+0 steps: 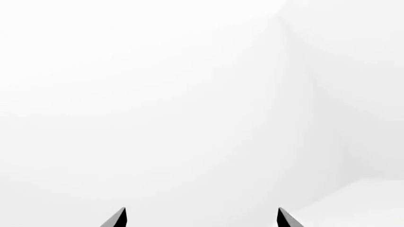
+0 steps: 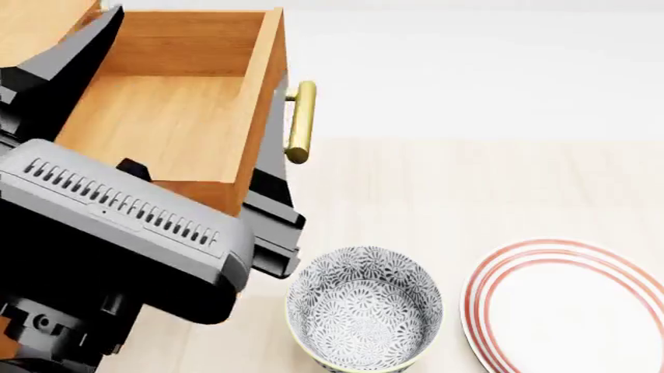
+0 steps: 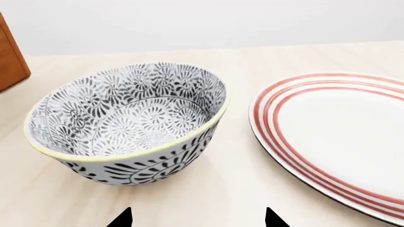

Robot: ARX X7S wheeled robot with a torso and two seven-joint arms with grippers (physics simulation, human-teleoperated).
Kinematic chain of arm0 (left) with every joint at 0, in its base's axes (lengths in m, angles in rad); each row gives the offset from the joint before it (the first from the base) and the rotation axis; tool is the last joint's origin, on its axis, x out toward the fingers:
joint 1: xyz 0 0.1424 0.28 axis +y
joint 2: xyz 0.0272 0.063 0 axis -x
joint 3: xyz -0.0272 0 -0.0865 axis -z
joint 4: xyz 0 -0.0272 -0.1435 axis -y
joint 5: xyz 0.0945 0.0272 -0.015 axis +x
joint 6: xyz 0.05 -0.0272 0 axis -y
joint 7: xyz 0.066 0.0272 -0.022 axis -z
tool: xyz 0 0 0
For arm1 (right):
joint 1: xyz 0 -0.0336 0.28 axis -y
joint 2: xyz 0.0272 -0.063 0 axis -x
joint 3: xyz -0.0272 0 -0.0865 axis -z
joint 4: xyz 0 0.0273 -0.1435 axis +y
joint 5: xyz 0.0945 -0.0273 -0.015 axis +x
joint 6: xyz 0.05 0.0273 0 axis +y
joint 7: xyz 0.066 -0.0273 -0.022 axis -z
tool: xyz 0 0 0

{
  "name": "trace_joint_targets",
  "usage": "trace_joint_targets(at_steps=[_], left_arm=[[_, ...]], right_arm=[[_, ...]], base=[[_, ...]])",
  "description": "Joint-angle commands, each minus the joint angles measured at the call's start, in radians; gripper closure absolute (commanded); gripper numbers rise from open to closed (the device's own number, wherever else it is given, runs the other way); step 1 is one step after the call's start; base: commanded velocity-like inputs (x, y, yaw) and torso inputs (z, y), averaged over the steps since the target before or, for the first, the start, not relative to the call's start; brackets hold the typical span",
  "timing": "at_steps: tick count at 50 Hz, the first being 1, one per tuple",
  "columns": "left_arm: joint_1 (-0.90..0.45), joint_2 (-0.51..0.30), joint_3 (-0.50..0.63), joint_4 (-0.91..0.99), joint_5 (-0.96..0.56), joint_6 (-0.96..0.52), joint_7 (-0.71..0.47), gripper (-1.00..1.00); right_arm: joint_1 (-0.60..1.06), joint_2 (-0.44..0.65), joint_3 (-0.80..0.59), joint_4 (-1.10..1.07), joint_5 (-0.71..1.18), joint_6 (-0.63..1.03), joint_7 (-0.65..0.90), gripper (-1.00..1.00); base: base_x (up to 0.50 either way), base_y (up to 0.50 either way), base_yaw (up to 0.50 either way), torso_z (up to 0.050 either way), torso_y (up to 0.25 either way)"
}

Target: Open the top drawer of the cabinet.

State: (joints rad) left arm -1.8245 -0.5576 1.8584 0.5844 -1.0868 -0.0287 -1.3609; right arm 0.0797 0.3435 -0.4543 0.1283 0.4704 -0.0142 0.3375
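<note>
The top drawer (image 2: 176, 116) of the cabinet (image 2: 36, 23) stands pulled out in the head view, its lighter wood box bare inside. Its brass bar handle (image 2: 301, 120) sticks out from the orange-brown front (image 2: 266, 93). My left arm (image 2: 114, 225) covers the drawer's near left part. My left gripper (image 1: 202, 218) is open, with only white wall between its tips. My right gripper (image 3: 198, 219) is also open, holds nothing, and sits low in front of the bowl. A corner of the cabinet (image 3: 9, 56) shows in the right wrist view. The lower drawers are hidden.
A grey-patterned bowl (image 2: 363, 307) (image 3: 126, 123) with a yellow rim stands on the pale wood floor just right of my left arm. A white plate (image 2: 571, 303) (image 3: 341, 137) with red rings lies to the bowl's right. A white wall closes the far side.
</note>
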Motion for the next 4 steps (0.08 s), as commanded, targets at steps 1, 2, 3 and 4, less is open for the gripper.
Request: trace_joint_targets(at_steps=[1,2,3,4], left_arm=[[0.094,-0.016,0.025,0.036,0.137,0.025,-0.039,-1.00],[0.100,-0.017,0.027,0.034,0.148,0.027,-0.041,-1.00],[0.120,-0.021,0.035,0.030,0.178,0.032,-0.048,-1.00],[0.130,-0.024,0.041,0.030,0.200,0.034,-0.054,-1.00]], right_arm=[[0.003,-0.010,0.009,0.002,-0.012,0.002,-0.009,-1.00],[0.003,-0.010,0.008,0.001,-0.012,0.003,-0.009,-1.00],[0.002,-0.009,0.008,-0.003,-0.012,0.005,-0.007,-1.00],[0.002,-0.009,0.008,-0.003,-0.012,0.005,-0.007,-1.00]], base=[[0.00,0.00,0.00,0.000,0.000],[0.00,0.00,0.00,0.000,0.000],[0.00,0.00,0.00,0.000,0.000],[0.00,0.00,0.00,0.000,0.000]])
